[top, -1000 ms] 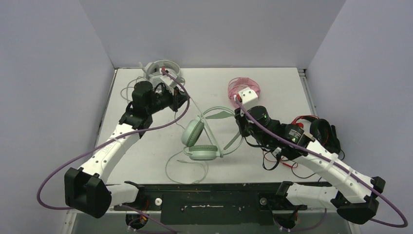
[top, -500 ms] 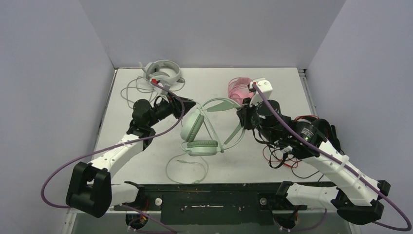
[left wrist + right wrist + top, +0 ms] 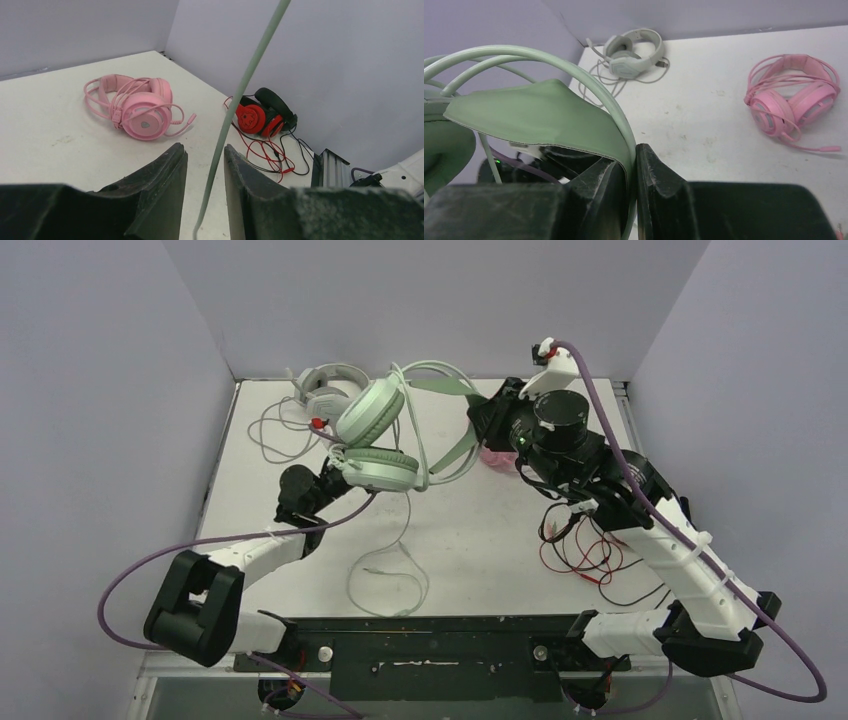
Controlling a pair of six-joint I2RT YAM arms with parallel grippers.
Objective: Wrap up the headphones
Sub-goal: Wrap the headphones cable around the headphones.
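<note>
A mint green over-ear headset with padded cups (image 3: pixel 381 469) hangs in the air above the white table (image 3: pixel 480 570). Its headband is pinched tight between the black fingers of the right gripper (image 3: pixel 631 167). Its thin green cable (image 3: pixel 240 95) drops through the gap between the parted fingers of the left gripper (image 3: pixel 205 160), unclamped. A pink headset (image 3: pixel 142 107), cable looped around it, and a pale grey-white headset (image 3: pixel 634 47) lie towards the table's far side. A red and black headset (image 3: pixel 260 115) lies by the right wall.

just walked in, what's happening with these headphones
The right gripper holds the green headset by its headband, up off the table. Its cable runs through the left gripper, whose jaws stand open. The pink headset lies with its cable wound around it; the grey one has its cable lying loose.
</note>
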